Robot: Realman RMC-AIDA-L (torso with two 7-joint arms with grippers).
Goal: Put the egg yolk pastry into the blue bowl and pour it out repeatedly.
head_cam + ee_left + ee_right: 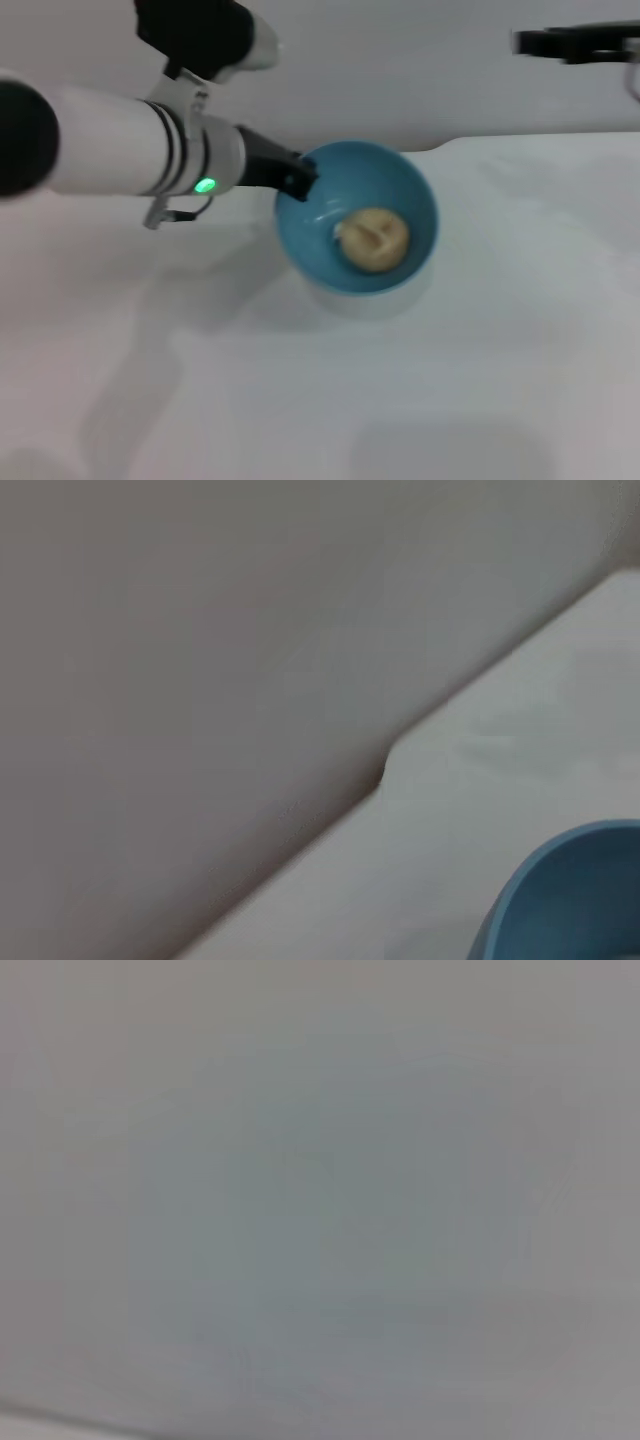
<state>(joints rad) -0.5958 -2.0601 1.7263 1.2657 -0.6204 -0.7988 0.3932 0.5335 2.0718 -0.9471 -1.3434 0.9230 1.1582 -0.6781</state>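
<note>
1. The white table (480, 400) fills most of what my head camera sees, a plain pale surface running back to a grey wall; my left wrist camera shows its far edge (480, 740) meeting that same wall.

2. My left arm (130, 140) comes next, a thick white tube with dark joints and a small green light near the wrist, reaching in from my left side across the table toward the middle.

3. The blue bowl (405, 190) is held up above the middle of the table, tipped so that its opening faces up toward my head camera. Its rim also shows in a corner of my left wrist camera (560, 890).

4. My left gripper (298, 182) is at the bowl's rim on the side nearest my arm, its dark fingertips clamped on that edge, one finger over the lip. That grip holds the bowl in its tilt.

5. My right gripper (580, 42) is moving fast, well apart from the bowl, high on my right near the wall. It shows only as a dark blurred shape, so I cannot tell how it is set. My right wrist camera sees only a blank pale surface.

6. The egg yolk pastry (373, 238) is smallest: a round tan ball lying inside the bowl, against the low part of the inner wall.
</note>
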